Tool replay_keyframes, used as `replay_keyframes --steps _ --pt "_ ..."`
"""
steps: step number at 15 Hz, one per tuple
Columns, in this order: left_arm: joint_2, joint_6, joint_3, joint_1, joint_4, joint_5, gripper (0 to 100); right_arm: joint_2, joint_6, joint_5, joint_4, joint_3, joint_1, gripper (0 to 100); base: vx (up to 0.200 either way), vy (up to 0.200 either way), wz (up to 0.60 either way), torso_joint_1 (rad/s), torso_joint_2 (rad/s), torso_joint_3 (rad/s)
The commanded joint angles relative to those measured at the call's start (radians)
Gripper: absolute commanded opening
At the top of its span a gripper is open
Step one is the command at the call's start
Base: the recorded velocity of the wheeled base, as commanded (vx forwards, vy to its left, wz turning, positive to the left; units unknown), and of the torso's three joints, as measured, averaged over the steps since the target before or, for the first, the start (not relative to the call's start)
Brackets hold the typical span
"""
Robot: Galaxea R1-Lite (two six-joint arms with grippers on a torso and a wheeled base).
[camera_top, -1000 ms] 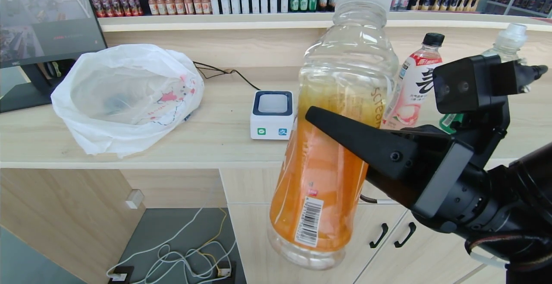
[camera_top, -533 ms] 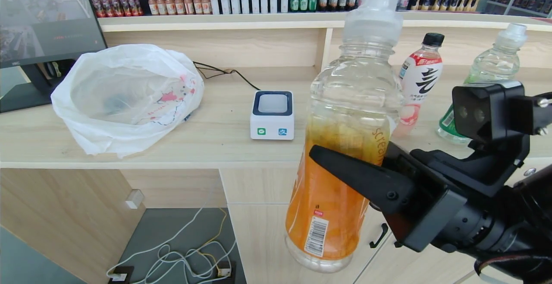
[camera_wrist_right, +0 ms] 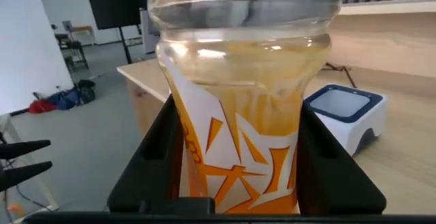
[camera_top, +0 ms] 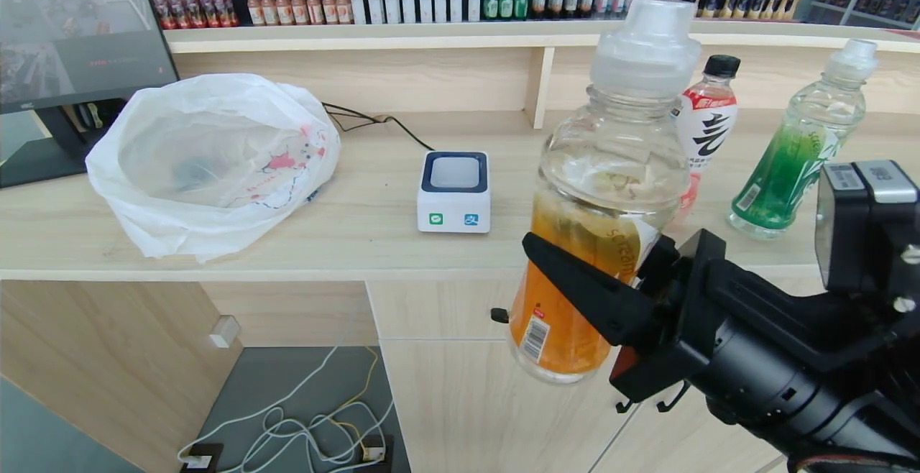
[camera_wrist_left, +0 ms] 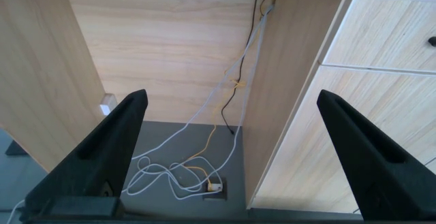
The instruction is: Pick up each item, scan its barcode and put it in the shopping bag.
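Note:
My right gripper (camera_top: 575, 275) is shut on an orange drink bottle (camera_top: 611, 193) and holds it nearly upright in front of the counter's edge, to the right of the white scanner (camera_top: 454, 191). The bottle's barcode (camera_top: 535, 329) sits low on its side, turned towards the head camera. In the right wrist view the bottle (camera_wrist_right: 245, 115) sits between the black fingers (camera_wrist_right: 153, 156), with the scanner (camera_wrist_right: 340, 112) beyond. The white shopping bag (camera_top: 215, 164) lies open at the counter's left. My left gripper (camera_wrist_left: 231, 156) is open below counter height, with nothing in it.
A pink-labelled bottle (camera_top: 708, 121) and a green bottle (camera_top: 790, 164) stand on the wooden counter (camera_top: 359, 239) at the right. A monitor (camera_top: 72, 27) stands at the far left. Several bottles line the back shelf (camera_top: 431, 2). Cables (camera_top: 302, 423) lie on the floor below.
The right gripper has carried the orange bottle to the right and farther from the head camera, tilting it more upright. The green bottle has come into full view behind it.

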Motion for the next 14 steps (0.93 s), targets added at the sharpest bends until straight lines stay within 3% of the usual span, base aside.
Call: replay_keyframes --steps 1,5,6,7,9,14 --pt "0.000 0.000 0.000 0.000 0.000 0.000 100 -0.006 -0.066 -0.078 -0.001 -0.006 0.002 0 0.000 0.000 0.00 0.000 0.00 0.000" --pt "0.000 0.000 0.000 0.000 0.000 0.000 100 -0.021 -0.143 -0.250 -0.001 -0.018 -0.004 0 0.000 0.000 0.00 0.000 0.00 0.000" --pt "0.000 0.000 0.000 0.000 0.000 0.000 100 -0.021 -0.143 -0.282 -0.001 -0.035 -0.032 0 0.000 0.000 0.00 0.000 0.00 0.000" --pt "0.000 0.000 0.000 0.000 0.000 0.001 100 -0.020 -0.154 -0.313 -0.001 -0.059 -0.115 0 0.000 0.000 0.00 0.000 0.00 0.000" --pt "0.000 -0.002 0.000 0.002 0.000 0.000 100 -0.020 -0.151 -0.311 -0.001 -0.093 -0.193 0 0.000 0.000 0.00 0.000 0.00 0.000" --pt "0.000 -0.004 0.000 0.000 0.000 0.000 100 0.002 -0.151 -0.311 -0.001 -0.109 -0.202 0 0.000 0.000 0.00 0.000 0.00 0.000"
